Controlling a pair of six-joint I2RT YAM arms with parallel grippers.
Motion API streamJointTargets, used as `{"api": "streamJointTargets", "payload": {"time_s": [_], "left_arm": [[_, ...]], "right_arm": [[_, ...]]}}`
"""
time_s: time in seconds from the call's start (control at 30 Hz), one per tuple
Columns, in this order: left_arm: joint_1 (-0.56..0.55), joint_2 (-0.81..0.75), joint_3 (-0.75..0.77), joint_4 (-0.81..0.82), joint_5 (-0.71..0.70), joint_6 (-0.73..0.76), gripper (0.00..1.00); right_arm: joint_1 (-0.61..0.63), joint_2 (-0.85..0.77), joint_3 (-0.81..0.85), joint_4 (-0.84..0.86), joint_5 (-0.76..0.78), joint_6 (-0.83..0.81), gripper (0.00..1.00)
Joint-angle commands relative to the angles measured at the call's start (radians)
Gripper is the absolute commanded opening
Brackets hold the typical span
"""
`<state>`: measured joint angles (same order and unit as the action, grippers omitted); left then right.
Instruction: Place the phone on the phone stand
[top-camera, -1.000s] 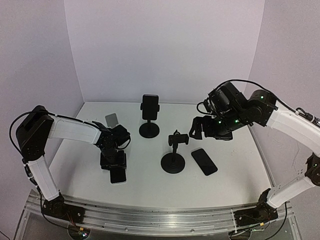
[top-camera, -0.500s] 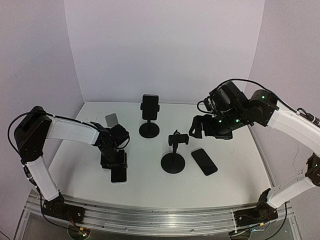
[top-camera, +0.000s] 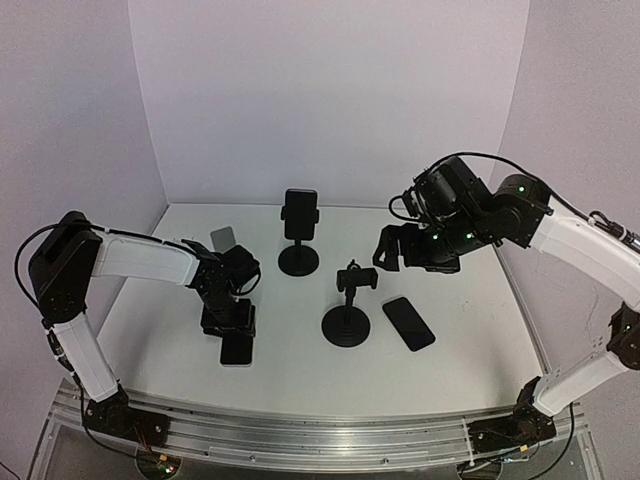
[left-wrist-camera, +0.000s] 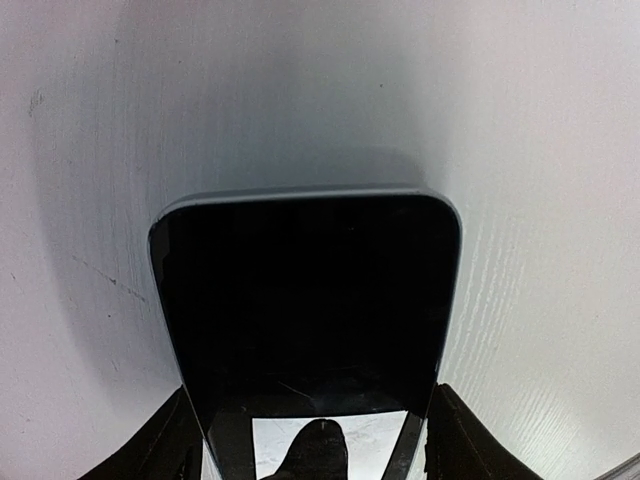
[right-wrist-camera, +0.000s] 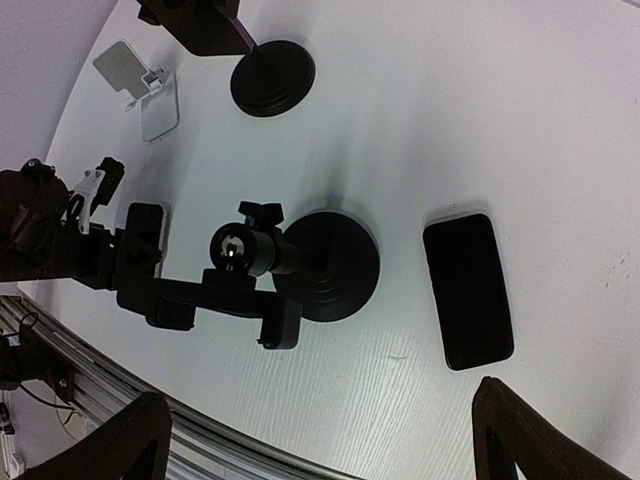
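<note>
1. Straddling the near-left phone (top-camera: 237, 348), which lies flat on the surface (top-camera: 300, 375), the left gripper (top-camera: 232, 330) has a finger along each side. Whether it pinches yet, I cannot tell (the pickup step, I judge).
2. The empty phone stand (top-camera: 346, 322) sits mid-surface. The next move calls for a firm squeeze, a lift and a carry rightward.
3. The right gripper (top-camera: 398, 258) hangs released near the stand's clamp.
4. No writing is readable.

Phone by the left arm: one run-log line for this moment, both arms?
left jaws: astride flat phone, grip unclear | right jaws: open, raised near empty stand | second phone: flat beside stand
</note>
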<state>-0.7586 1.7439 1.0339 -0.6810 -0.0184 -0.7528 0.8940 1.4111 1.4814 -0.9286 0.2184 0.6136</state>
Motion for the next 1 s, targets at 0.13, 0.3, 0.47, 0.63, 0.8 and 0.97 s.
{"api": "streamJointTargets", "payload": {"time_s": [0.13,0.3,0.47,0.63,0.8,0.97], "left_arm": [[-0.002,-0.021,0.108,-0.032,0.008,0.057,0.0],[-0.002,-0.063,0.153,-0.017,0.012,0.087,0.0],[-0.002,-0.134,0.223,0.025,0.004,0.123,0.0],[-0.002,-0.235,0.274,0.077,0.006,0.167,0.0],[-0.002,-0.386,0.279,0.192,0.002,0.258,0.0],[-0.002,-0.494,0.294,0.273,0.005,0.311,0.0]], "right_arm": [[0.006,0.013,0.05,0.027,0.013,-0.017,0.98],[0.006,0.006,0.09,0.05,0.013,-0.021,0.98],[0.006,-0.002,0.132,0.17,0.01,-0.018,0.98],[0.021,0.061,0.21,0.33,-0.048,-0.053,0.98],[0.088,0.117,0.248,0.496,-0.063,-0.151,0.97],[0.193,0.197,0.221,0.667,-0.056,-0.249,0.96]]}}
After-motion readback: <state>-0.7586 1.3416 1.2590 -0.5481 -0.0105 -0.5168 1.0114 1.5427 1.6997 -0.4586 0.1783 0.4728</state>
